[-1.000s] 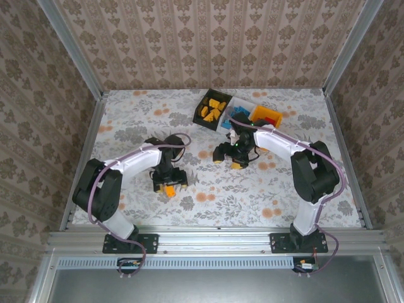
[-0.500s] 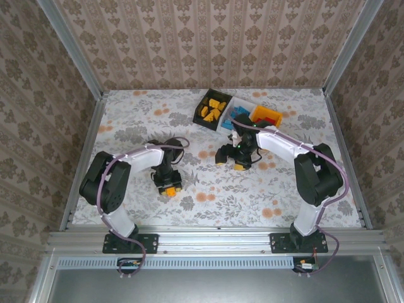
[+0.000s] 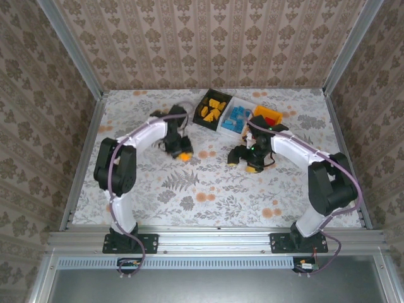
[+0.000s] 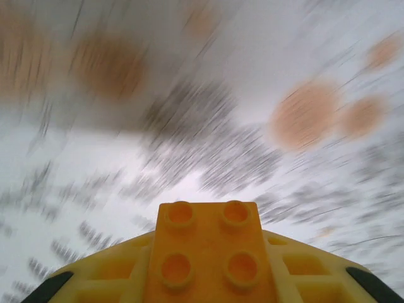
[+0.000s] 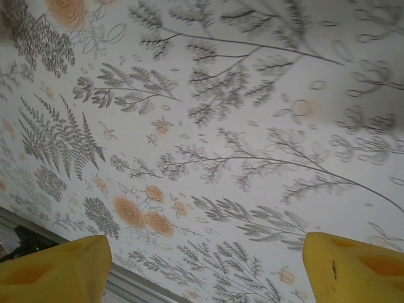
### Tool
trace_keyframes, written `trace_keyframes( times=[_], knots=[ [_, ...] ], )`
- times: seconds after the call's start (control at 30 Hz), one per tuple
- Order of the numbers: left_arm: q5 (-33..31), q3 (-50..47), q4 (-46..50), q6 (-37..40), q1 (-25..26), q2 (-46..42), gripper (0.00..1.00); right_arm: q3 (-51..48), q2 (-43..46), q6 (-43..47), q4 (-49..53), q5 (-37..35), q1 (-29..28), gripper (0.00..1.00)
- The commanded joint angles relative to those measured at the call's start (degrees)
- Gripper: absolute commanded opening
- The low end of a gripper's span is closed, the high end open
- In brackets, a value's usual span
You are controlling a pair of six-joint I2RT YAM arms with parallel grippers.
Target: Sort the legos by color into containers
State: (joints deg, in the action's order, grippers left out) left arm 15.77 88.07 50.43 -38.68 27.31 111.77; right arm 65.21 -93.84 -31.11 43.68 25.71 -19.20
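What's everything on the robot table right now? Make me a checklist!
Surface: floral cloth, flat.
Job's things: black bin holds yellow bricks, white bin blue bricks, orange-yellow bin red bricks.
Clutter: nothing seen.
End effectors: left end effector shut on an orange-yellow brick; right end effector open, empty.
Cables: purple cables run along both arms.
Surroundings: patterned walls, metal frame.
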Motion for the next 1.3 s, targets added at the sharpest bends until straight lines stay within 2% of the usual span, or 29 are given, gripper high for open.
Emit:
trace_keyframes(
  times=[0.0, 0.27, 0.37, 0.47, 0.53, 0.7, 1.07, 1.17, 1.27],
  knots=[
    [6.92, 13.28, 0.08, 2.24, -3.11, 5.97, 0.17, -2.42, 4.55, -1.05, 0.25, -1.02, 1.56, 0.81],
    [17.21, 49.91, -1.9, -8.26, -5.44, 28.0, 0.16, -7.93, 11.09, -3.03, 0.56, -2.6, 3.16, 0.81],
    [20.48, 58.14, -6.74, -15.56, -5.51, 34.54, 0.17, -8.46, 12.85, -3.07, 1.89, -4.01, 3.37, 0.81],
    [22.87, 59.41, -13.09, -21.8, -5.25, 37.71, 0.22, -9.27, 13.69, -3.17, 2.36, -4.79, 3.62, 0.81],
    [23.27, 59.49, -15.62, -24.2, -5.21, 38.71, 0.34, -9.64, 15.58, -3.32, 2.83, -5.27, 3.81, 0.81],
    [22.77, 59.5, -15.44, -23.61, -5.27, 38.67, 0.48, -10.32, 16.21, -3.6, 2.73, -5.36, 4.05, 0.81],
    [21.94, 57.59, -12.55, -19.33, -5.62, 35.16, 0.55, -10.41, 16.04, -4.74, 1.13, -4.53, 4.04, 0.81],
    [21.41, 57.56, -9.4, -15.61, -6.13, 33.05, 0.57, -10.13, 16.06, -4.93, 0.51, -4.5, 4.06, 0.82],
    [18.08, 55.93, -4.95, -9.62, -6.86, 29.08, 0.58, -8.72, 15.34, -4.29, 0.44, -5.07, 4.17, 0.82]
  ],
)
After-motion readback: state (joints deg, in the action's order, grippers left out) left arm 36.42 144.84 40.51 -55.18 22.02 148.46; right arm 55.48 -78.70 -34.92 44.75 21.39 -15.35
